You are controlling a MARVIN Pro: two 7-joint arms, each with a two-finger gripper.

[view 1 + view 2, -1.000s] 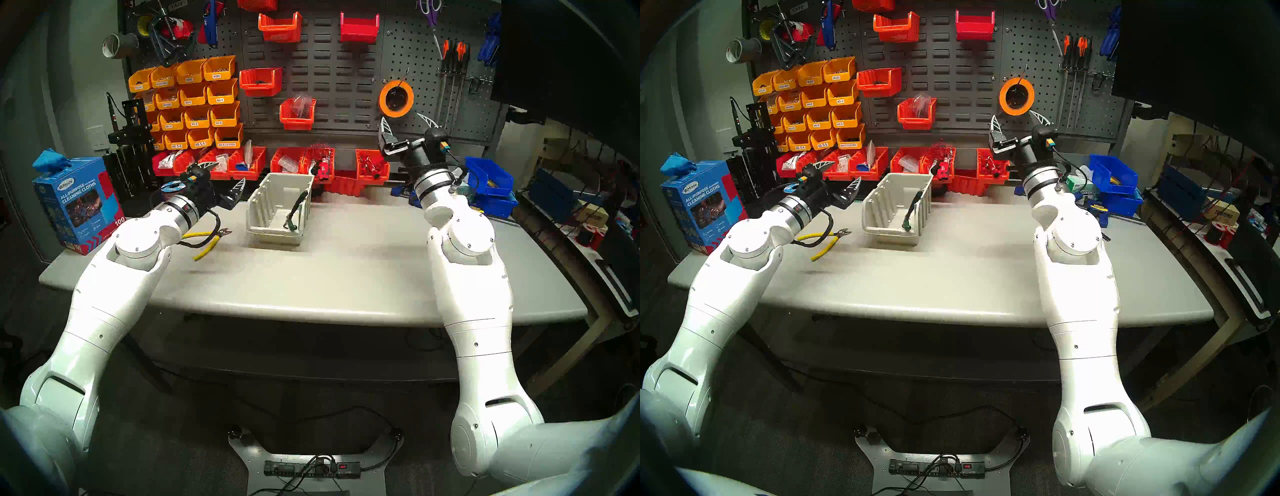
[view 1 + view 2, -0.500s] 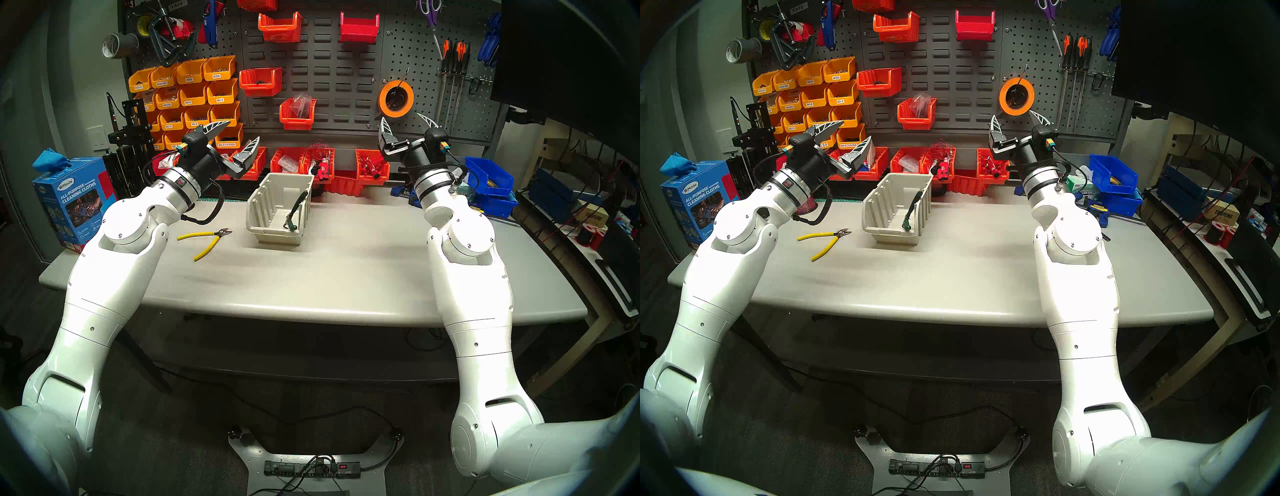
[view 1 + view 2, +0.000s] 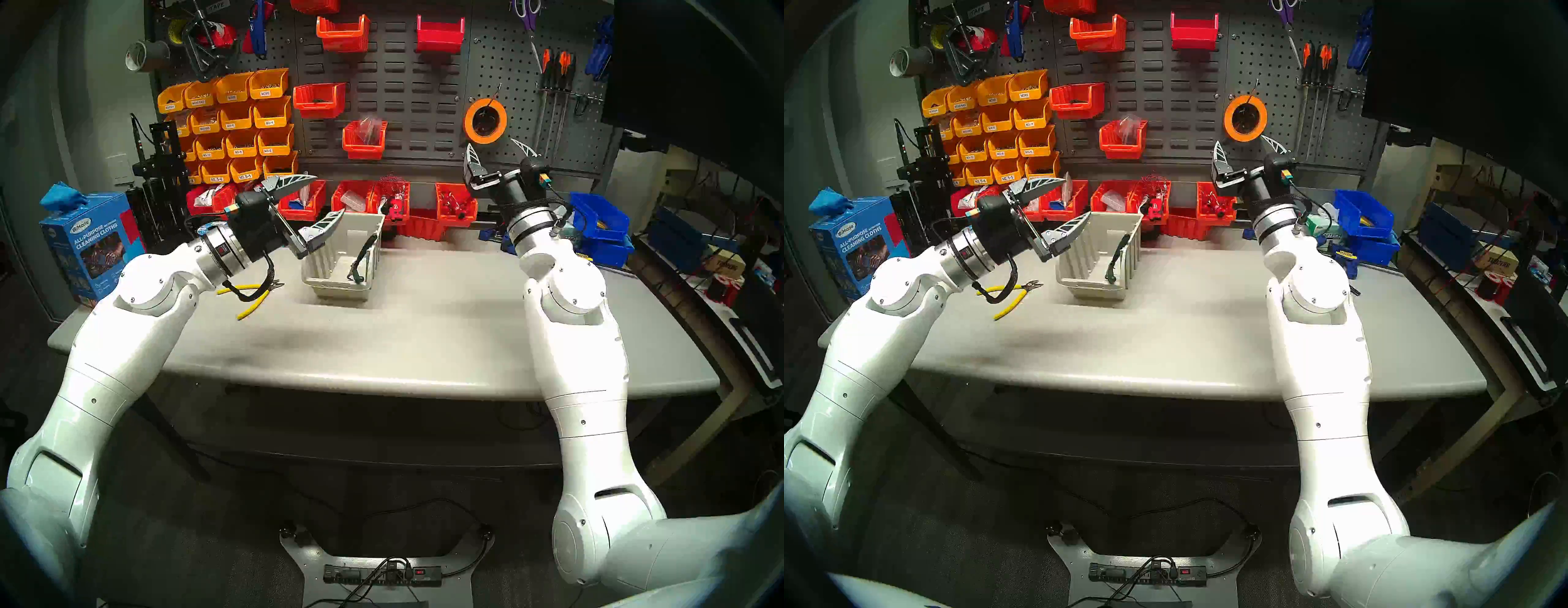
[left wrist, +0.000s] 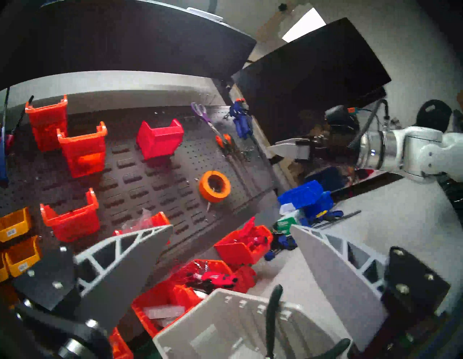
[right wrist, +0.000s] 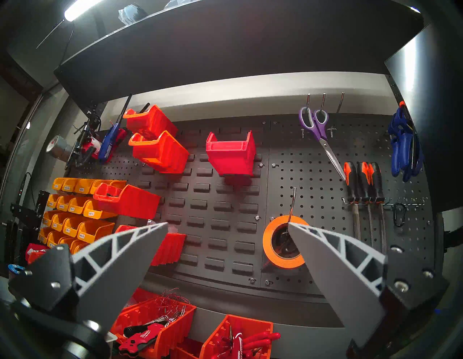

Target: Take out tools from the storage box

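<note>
The left gripper (image 3: pixel 324 196) hangs with its fingers spread wide and nothing between them, poised over the left wall of the storage box (image 3: pixel 335 285), which sits toward the back of the counter (image 3: pixel 424 339), left of its middle. Inside, the green-handled pliers (image 3: pixel 364 259) lean against the right wall, one handle propped up along the ribs, the other end down near the low front lip. The yellow-handled pliers (image 3: pixel 254 297) lie flat on the counter near the left edge, out of the box and partly hidden by the left wrist.

To do this reach well, I judge the arm should travel further right, across the open top, and tip its fingers downward before descending, so they straddle the raised handle rather than knock the wall. From the left wrist view the handle (image 4: pixel 271 316) stands between the two fingers (image 4: pixel 130 270) but low in the frame, so a fair drop seems needed. A grip on the upper part of the handle looks safest; the box is light and may slide if bumped.

The right gripper (image 3: pixel 500 148) is parked high near the back right corner, fingers apart and empty, pointing at the pegboard (image 5: pixel 225 213).
</note>
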